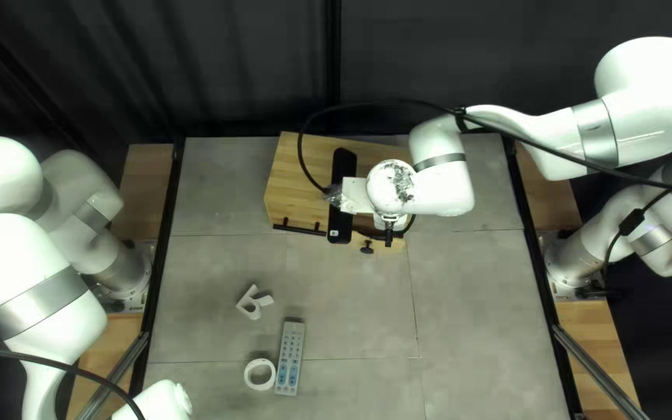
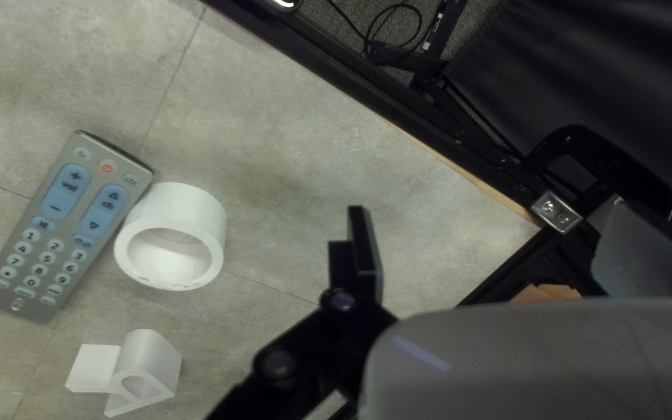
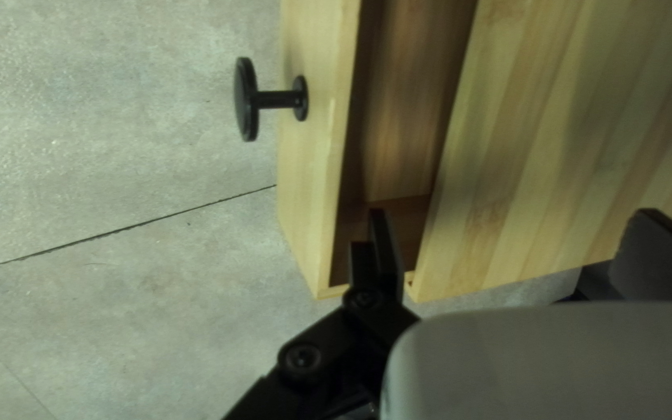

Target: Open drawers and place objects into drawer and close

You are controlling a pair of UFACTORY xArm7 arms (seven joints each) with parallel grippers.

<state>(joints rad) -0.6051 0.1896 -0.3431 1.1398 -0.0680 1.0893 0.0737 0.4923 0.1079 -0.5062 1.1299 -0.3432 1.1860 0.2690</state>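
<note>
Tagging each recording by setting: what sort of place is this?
Most likely a robotics lab: two white robot arms mounted at opposite sides of a table, a dark curtain behind it, and a wooden drawer box and a remote set out on top.

Top left view. Drawer unit [image 1: 293,190] at far side of surface [image 1: 476,311]. Its right-hand drawer [image 3: 305,171] partly out, knob [image 3: 246,99] on front. Near side, left of centre: remote [image 1: 290,358]; ring [image 1: 248,375] just beside, on its left. R-shaped piece [image 2: 157,362] behind ring, before unit's left end.
</note>
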